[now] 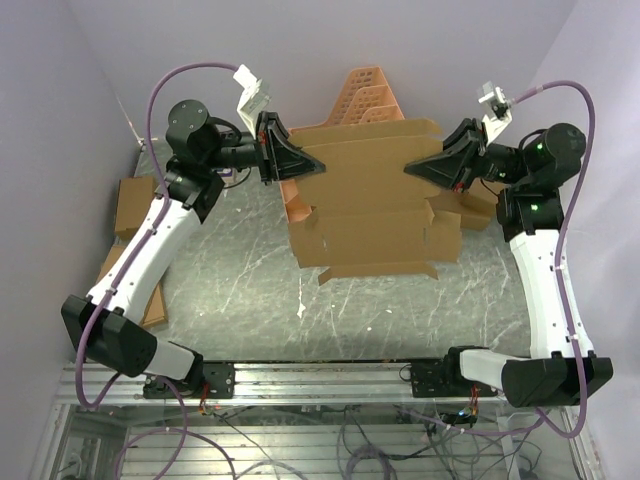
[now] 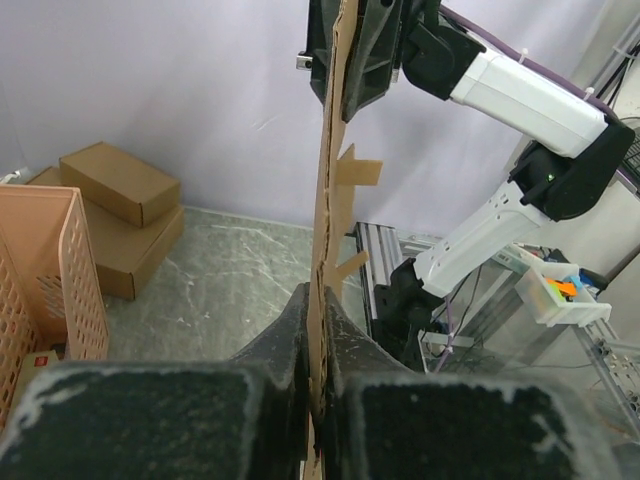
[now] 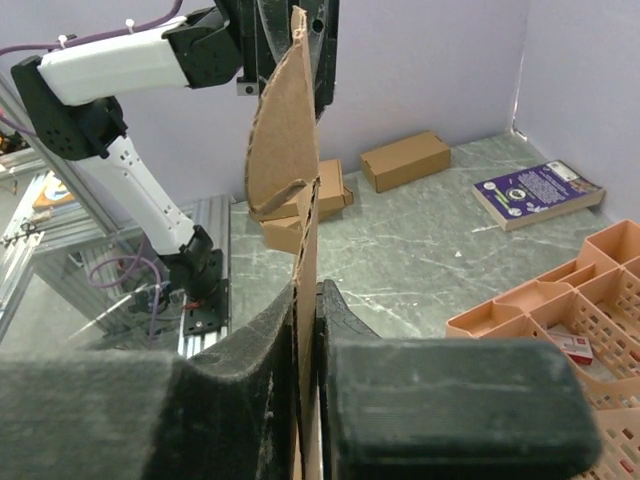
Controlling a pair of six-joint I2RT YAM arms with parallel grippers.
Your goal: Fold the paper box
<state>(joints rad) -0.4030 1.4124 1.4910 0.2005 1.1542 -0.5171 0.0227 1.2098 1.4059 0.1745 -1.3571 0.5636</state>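
I can read no text anywhere in these views. The purple book lying on the table carries white print and a round emblem on its cover, but it is too small for me to make out

In the top view the paper box covers most of the orange lattice file rack, and the left arm overlaps the stacked cardboard boxes. Both wrist views show the sheet edge-on, its faces only partly seen. The purple book has cover text too small to read.
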